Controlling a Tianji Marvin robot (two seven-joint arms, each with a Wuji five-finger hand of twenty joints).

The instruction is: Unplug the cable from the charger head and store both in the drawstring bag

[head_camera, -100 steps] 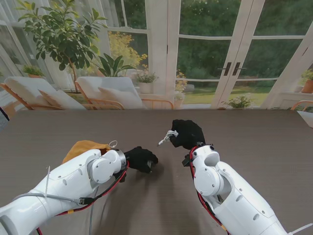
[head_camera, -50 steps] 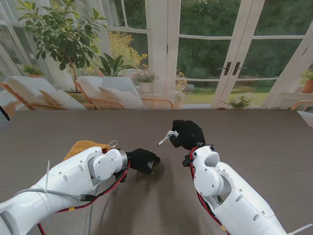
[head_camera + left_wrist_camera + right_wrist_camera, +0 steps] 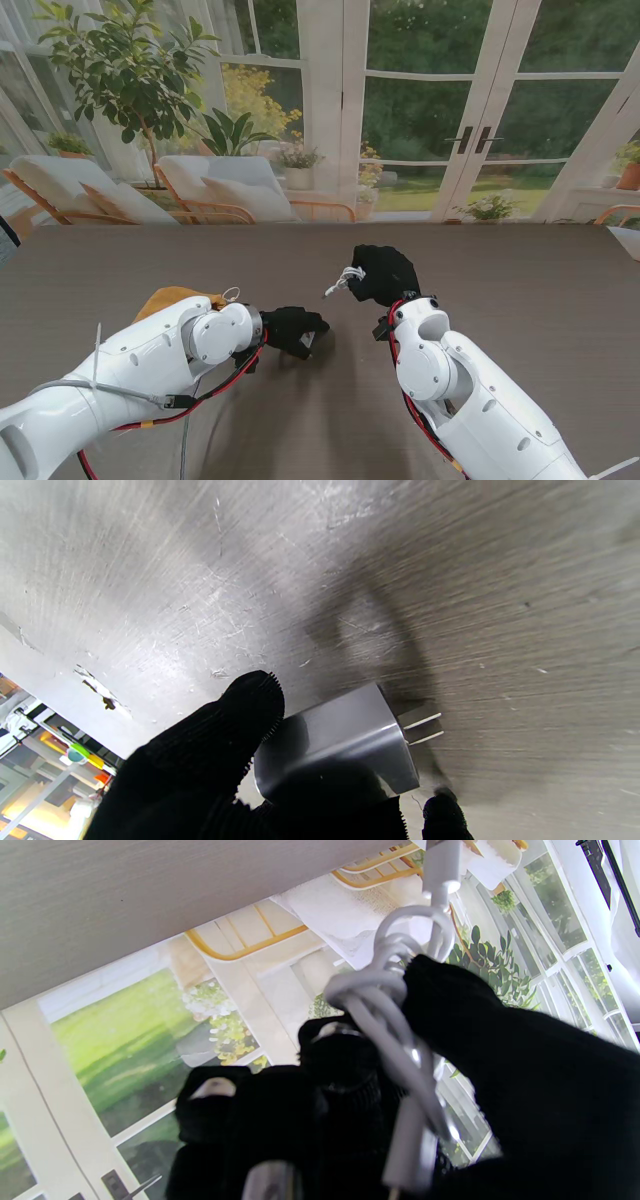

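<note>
In the stand view, the left hand (image 3: pixel 292 328) sits near table center with fingers curled around a small pale item that cannot be identified there, while the yellow drawstring bag (image 3: pixel 172 298) lies at its 10 o'clock, partly behind the left forearm. The left wrist view resolves that item as the white charger head (image 3: pixel 345 742), prongs exposed, pinched between thumb and fingers (image 3: pixel 240 720) just over the table (image 3: pixel 450 580). The right hand (image 3: pixel 382 272), at 2 o'clock from the left hand, is closed on the coiled white cable (image 3: pixel 345 279); the right wrist view shows its loops (image 3: pixel 395 1005) wrapped between the fingers.
</note>
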